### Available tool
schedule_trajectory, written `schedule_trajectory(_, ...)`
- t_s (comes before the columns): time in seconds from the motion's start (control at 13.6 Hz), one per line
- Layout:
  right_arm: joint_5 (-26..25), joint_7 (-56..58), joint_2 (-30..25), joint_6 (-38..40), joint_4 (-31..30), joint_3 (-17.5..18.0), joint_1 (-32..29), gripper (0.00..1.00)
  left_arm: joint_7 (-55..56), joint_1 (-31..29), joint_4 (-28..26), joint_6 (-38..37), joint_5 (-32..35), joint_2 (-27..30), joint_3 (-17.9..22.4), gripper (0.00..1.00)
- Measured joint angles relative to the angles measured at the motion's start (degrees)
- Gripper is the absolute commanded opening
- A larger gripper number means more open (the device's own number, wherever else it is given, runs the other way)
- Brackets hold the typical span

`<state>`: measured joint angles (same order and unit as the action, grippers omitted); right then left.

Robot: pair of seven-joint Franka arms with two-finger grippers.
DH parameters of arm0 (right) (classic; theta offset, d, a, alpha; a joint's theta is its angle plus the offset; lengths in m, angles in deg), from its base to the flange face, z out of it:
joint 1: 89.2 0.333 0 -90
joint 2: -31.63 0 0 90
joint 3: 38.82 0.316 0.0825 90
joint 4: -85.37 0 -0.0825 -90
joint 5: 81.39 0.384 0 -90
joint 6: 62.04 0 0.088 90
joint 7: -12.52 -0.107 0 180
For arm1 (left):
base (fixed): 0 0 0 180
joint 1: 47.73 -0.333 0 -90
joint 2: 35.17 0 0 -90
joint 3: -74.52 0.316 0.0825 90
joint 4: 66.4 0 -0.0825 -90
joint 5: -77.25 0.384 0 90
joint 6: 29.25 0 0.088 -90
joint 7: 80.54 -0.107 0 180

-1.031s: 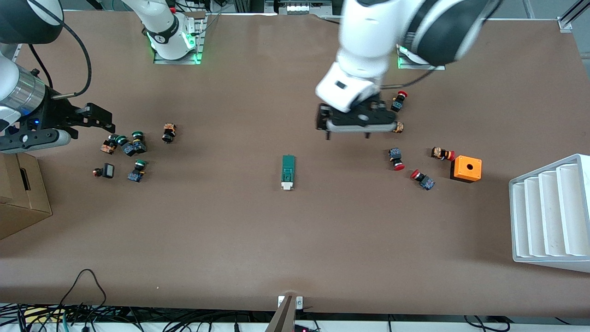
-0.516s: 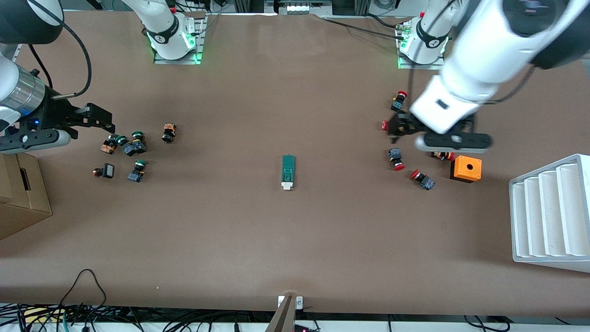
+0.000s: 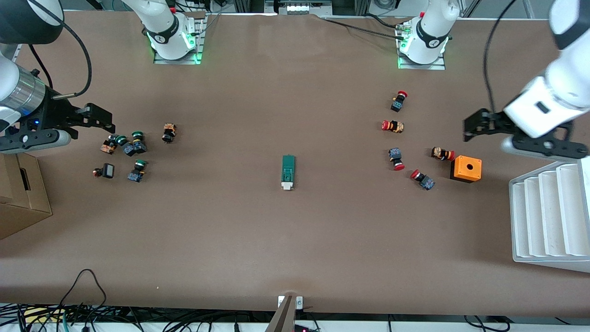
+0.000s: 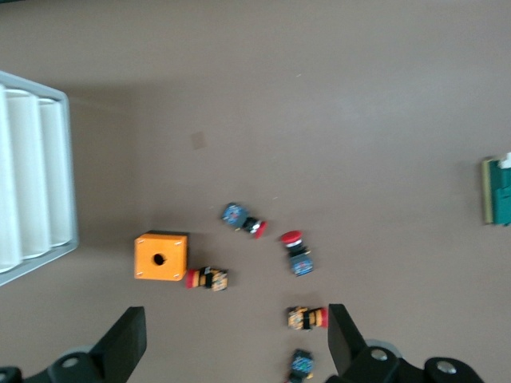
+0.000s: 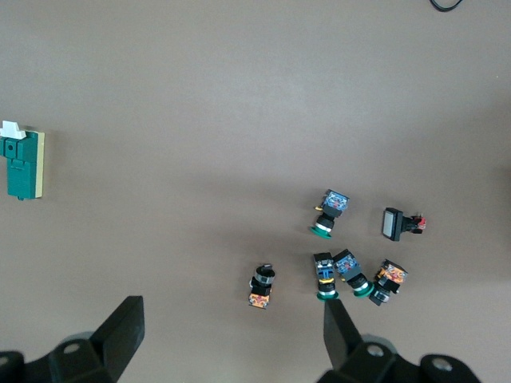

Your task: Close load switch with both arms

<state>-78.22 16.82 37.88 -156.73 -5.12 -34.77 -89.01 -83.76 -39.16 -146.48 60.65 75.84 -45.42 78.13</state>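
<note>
You have one load switch (image 3: 287, 172) on the tabletop (image 3: 295, 240). You have five red-capped push buttons (image 3: 397, 158) grouped toward the left arm's end, and six buttons (image 3: 137, 169) clustered toward the right arm's end, of which three show green caps. You also have one orange box with a hole (image 3: 466, 168), one white ribbed tray (image 3: 548, 214) and one cardboard box (image 3: 20, 193). Two arms work the scene, each with one gripper: the left gripper (image 3: 479, 127) and the right gripper (image 3: 94, 119).
</note>
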Motion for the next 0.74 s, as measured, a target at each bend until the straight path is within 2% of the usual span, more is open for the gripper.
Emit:
schedule_trajectory(0.22, 0.0, 0.1, 0.1, -0.1, 0.0, 0.0, 0.0, 0.99, -6.3, -0.1, -0.5, -0.3, 0.0, 0.6, 4.6, 1.00)
schedule_trajectory(0.44, -0.5, 0.1, 0.4, -0.3, 0.2, 0.0, 0.0, 0.99, -8.0, -0.3, -1.2, -0.3, 0.0, 1.2, 8.3, 1.00)
schedule_trajectory(0.74, -0.7, 0.1, 0.7, -0.3, 0.4, 0.0, 0.0, 0.99, 0.4, -0.3, -1.2, -2.0, -0.1, 2.2, 10.1, 1.00)
